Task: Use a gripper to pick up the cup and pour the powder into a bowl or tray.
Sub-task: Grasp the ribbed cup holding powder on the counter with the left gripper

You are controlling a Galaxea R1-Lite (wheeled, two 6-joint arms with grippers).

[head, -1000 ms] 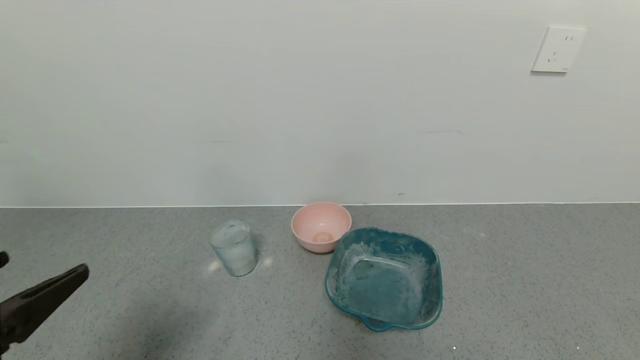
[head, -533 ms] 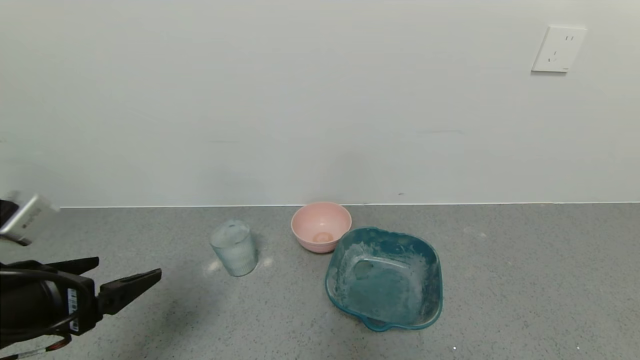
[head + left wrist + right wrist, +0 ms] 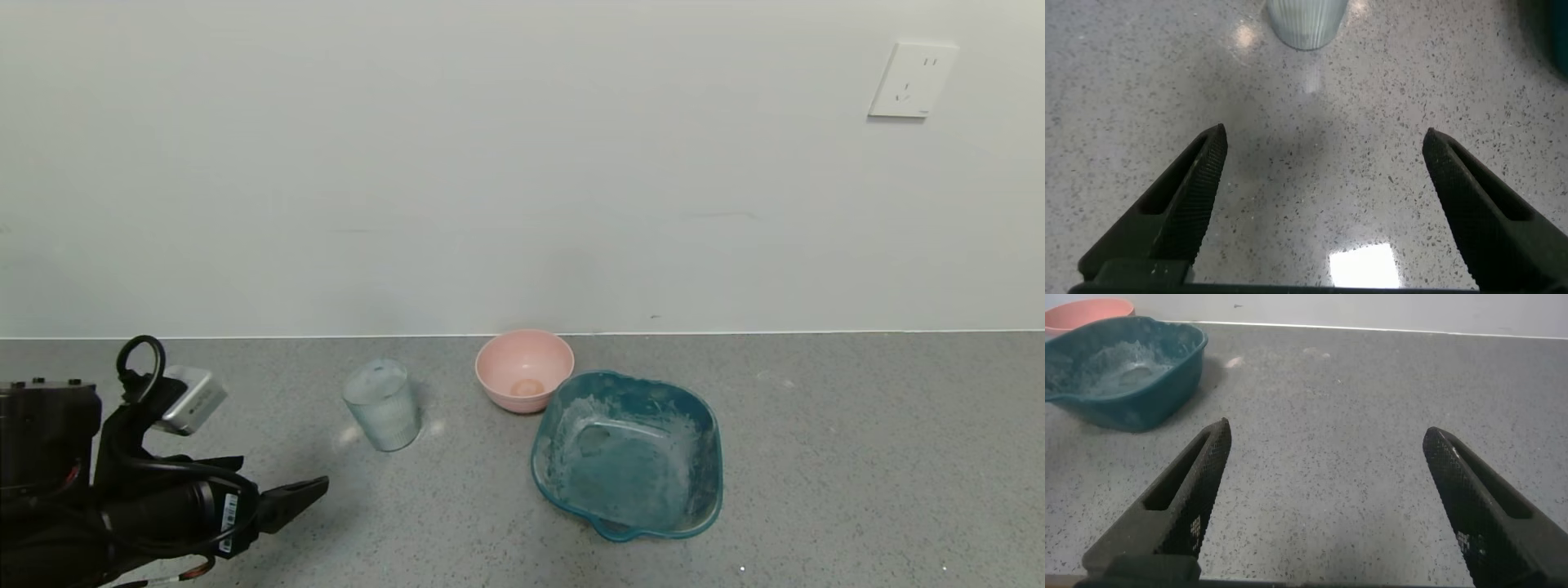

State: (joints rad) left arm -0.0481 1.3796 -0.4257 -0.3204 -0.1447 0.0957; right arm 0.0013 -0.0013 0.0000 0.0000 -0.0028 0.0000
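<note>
Grey speckled tabletop (image 3: 857, 457) meets a plain white wall, and at its left the left gripper (image 3: 1319, 175), a black two-fingered claw, hovers low with jaws spread wide and empty, aimed at the ribbed translucent blue-grey plastic cup (image 3: 381, 404), standing upright well ahead. Right of the cup sit a round pink bowl (image 3: 524, 369) and, just beside it, the dusty translucent teal plastic dish (image 3: 629, 454). The right gripper (image 3: 1323, 469), out of the head view, is also wide open and empty.

Light: bright, even, overhead | glare: patch on counter (image 3: 1364, 265) | shadows: soft, faint | focus: sharp

Bare counter between left gripper (image 3: 306, 496) and cup (image 3: 381, 404); pink bowl (image 3: 524, 369) and teal dish (image 3: 627, 454) crowd cup's right.
</note>
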